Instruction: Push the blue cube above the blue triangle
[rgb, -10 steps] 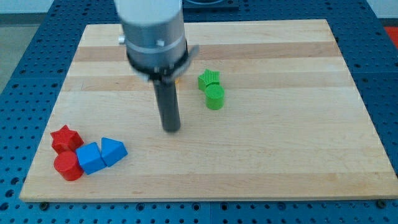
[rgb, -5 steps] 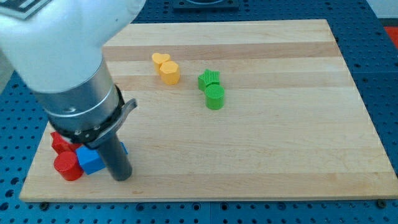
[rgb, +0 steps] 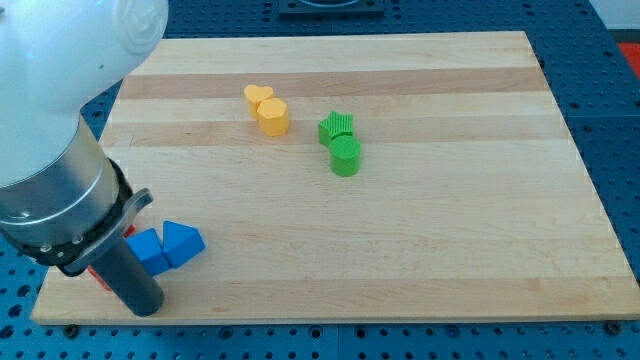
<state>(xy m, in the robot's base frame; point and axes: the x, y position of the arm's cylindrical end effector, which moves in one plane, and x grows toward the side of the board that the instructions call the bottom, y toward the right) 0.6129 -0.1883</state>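
**One rod low at the board's lower-left corner**

One arm leaned in from the view's left, its grey collar hiding part of the board's left edge. My tip (rgb: 143, 308) stood just below and left of the blue cube (rgb: 148, 250); contact could not be told. It carried no gripper, grasping nothing. The cube touched the blue triangle (rgb: 182, 242) on its right. A red block (rgb: 101, 276) peeked out beside the rod.

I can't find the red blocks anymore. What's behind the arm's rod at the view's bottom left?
Behind the rod, whose tip sits below-left of the blue cube, only slivers of red show. The red blocks' shapes are covered. The blue triangle stays fully visible.
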